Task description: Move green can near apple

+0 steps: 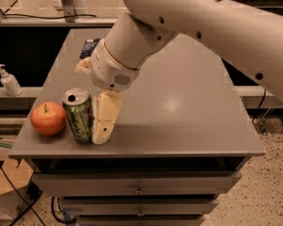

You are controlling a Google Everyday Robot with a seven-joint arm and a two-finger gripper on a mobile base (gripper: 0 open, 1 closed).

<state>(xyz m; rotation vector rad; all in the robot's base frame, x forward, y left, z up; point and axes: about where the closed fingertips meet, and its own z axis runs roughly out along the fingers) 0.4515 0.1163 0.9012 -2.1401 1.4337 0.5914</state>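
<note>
The green can [78, 116] stands near the front left of the grey table [188, 107], a narrow gap to the right of the red-orange apple [48, 118]. My gripper [88, 121] reaches down from the big white arm and sits around the can. The near finger [105, 117] stands just beside the can's right side, its tip down at the table top. The far finger [83, 66] shows above the can, clear of it. The gripper is open around the can.
A dark flat object [89, 47] lies at the table's back left. A pump bottle [9, 82] stands on a ledge to the left. Drawers [139, 190] sit under the table top, and a cardboard box [4, 187] is on the floor at the left.
</note>
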